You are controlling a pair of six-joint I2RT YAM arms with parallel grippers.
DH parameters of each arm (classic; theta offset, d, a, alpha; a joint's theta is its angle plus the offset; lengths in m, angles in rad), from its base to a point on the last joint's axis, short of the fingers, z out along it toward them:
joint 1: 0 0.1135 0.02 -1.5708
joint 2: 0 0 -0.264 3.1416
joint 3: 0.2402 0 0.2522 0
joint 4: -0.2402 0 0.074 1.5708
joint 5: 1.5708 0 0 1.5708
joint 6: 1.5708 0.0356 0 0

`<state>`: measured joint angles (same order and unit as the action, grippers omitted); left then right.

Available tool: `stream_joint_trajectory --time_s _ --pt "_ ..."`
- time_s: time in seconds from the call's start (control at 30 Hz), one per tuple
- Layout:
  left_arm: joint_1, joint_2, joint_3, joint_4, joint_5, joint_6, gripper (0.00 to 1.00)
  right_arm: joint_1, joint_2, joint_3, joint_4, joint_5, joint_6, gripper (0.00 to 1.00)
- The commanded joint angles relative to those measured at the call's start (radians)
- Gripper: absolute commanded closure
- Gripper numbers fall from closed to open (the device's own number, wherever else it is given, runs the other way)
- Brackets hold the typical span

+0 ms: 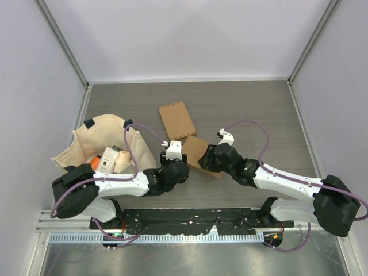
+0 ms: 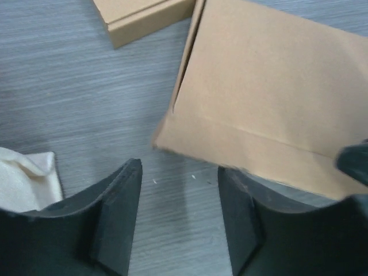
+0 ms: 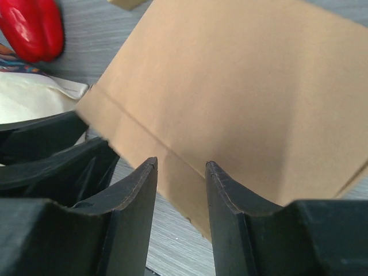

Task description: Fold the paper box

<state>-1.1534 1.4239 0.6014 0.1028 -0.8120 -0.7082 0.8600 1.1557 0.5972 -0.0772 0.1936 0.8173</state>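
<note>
Flanking paper box [image 1: 196, 150]: left tool [image 2: 179, 168] wide, right tool [image 3: 181, 165] narrower; red object [image 3: 31, 26] on right wrist camera only.

Soft even light, faint shadows, top view sharp, wrist views blurred close up

A cream cloth bag [image 1: 103, 133] with dark handles is lying open near the left edge of the grey wood-grain counter [image 1: 253, 109]. A white bottle [image 1: 108, 157] is resting inside it. Something glossy and red [image 3: 31, 27] is showing beside the bag's cloth.
</note>
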Motion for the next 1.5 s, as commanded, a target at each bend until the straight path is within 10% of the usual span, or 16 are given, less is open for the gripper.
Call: stream_joint_trajectory --time_s 0.0,0.2,0.43,0.7,1.03,1.3,1.47 --pt "-0.011 -0.104 0.012 -0.136 0.161 -0.043 0.38 0.001 -0.031 -0.062 0.204 -0.023 0.028 0.56" --pt "-0.02 -0.327 0.032 -0.303 0.485 -0.039 0.41 0.001 -0.037 -0.14 0.249 -0.026 0.033 0.55" --pt "-0.006 -0.186 0.356 -0.561 0.481 -0.025 0.64 -0.018 -0.045 -0.188 0.212 -0.028 0.003 0.55" --pt "0.224 0.039 0.394 -0.322 0.694 -0.066 0.82 -0.045 -0.085 -0.235 0.168 -0.029 -0.01 0.53" --pt "0.241 0.3 0.417 -0.242 0.694 -0.042 0.91 -0.068 -0.197 -0.148 -0.047 -0.037 -0.075 0.46" --pt "0.241 0.204 0.35 -0.222 0.706 -0.051 0.85 -0.177 -0.427 -0.082 -0.436 0.133 0.003 0.2" --pt "0.256 0.089 0.364 -0.252 0.727 -0.007 0.41 -0.297 -0.452 -0.103 -0.435 0.078 -0.035 0.1"
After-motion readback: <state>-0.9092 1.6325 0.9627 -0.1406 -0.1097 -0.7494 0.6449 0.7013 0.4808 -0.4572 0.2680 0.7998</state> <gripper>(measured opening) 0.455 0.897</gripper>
